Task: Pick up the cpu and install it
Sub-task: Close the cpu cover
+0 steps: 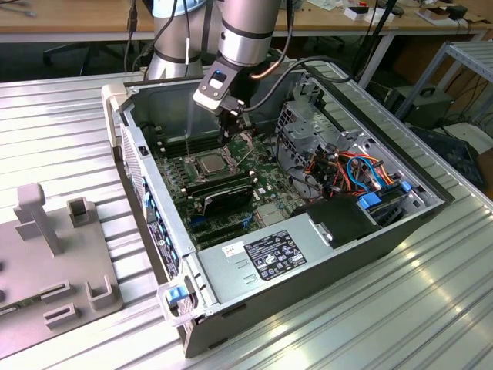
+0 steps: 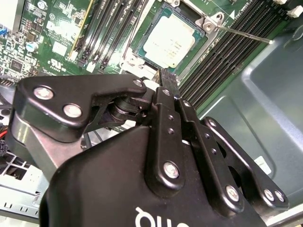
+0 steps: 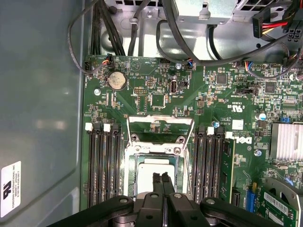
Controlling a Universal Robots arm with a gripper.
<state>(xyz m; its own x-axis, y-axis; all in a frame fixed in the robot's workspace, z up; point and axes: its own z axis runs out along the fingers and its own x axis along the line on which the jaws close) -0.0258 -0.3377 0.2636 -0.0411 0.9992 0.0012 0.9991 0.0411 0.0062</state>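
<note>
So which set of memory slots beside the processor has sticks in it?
The set between the cpu and the power supply: black memory sticks stand there. The slots across the cpu sit empty.

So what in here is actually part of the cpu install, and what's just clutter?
Job: cpu, lying in its socket; hand, shut, over it.
Lying about: memory sticks, coin cell, power supply, heatsink.

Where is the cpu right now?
The cpu lies in the socket at the middle of the motherboard in the exterior view, flanked by memory slots, with the tool just over it.
</note>
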